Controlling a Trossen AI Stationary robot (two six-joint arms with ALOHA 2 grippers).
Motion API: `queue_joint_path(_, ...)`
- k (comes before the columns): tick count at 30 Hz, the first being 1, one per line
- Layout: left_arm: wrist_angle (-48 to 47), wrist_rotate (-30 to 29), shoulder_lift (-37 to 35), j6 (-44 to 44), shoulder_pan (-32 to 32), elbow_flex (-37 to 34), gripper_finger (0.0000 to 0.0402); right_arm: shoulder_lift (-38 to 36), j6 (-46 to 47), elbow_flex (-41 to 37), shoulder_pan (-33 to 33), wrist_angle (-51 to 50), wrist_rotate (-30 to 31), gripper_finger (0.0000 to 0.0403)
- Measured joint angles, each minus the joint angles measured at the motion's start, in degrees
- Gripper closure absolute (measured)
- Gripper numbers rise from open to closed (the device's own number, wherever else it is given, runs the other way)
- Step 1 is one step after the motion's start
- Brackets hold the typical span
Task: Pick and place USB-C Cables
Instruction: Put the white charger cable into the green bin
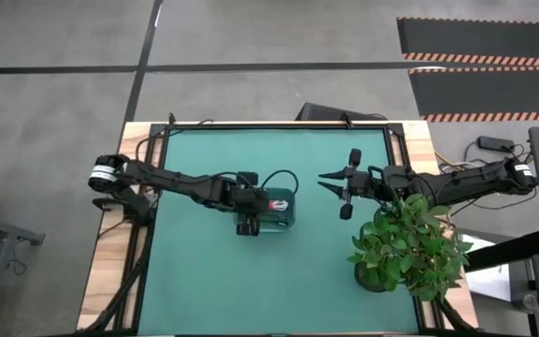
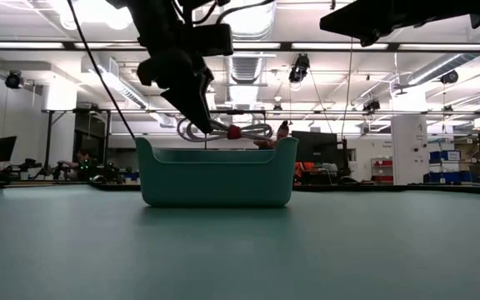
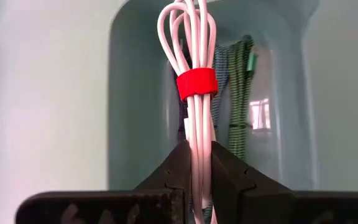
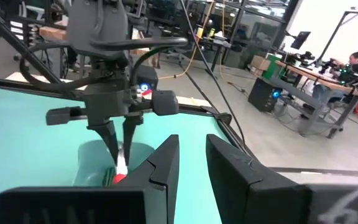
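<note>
Right now the left gripper (image 3: 199, 163) is pinching the white cable (image 3: 194, 56), a thin bundle with a red tie (image 3: 196, 83) wrapped around it. Its two dark fingers (image 3: 174, 168) are squeezed tight on the white strands, one on each side. Seen from above, the left gripper (image 1: 249, 201) sits at the edge of the teal bin (image 1: 286, 217) near the middle of the green table (image 1: 213, 281), and the red tie (image 1: 278, 203) shows over the bin. From table height, the left gripper (image 2: 198, 104) hangs above the bin's (image 2: 215, 177) left side, and the white cable (image 2: 232, 131) lies sideways just over the rim, with loops sticking out. You cannot tell from there if the bundle touches the rim. Inside the bin, behind the white cable, there is a green cable (image 3: 241, 93) with a woven look, lying on the bin floor. A darker cable (image 3: 180, 118) shows beside it, but it is mostly hidden, so its colour is hard to tell. The right gripper (image 1: 326, 181) waits well apart from the bin, over the table's right part, next to a leafy green plant (image 1: 408, 241) in a pot. Its fingers (image 4: 163, 163) stand a little apart with a gap between them, and nothing is in that gap. Past them you can see the left arm's gripper (image 4: 120, 146) pointing down at the bin (image 4: 95, 163).
</note>
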Motion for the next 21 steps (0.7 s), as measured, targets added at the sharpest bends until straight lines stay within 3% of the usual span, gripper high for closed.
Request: queue_joint_path(21, 4.8, -1.2, 0.0, 3.7, 1.5, -4.1, 0.0381, 0.0, 0.0, 0.0, 0.0, -0.5, 0.1, 0.0330)
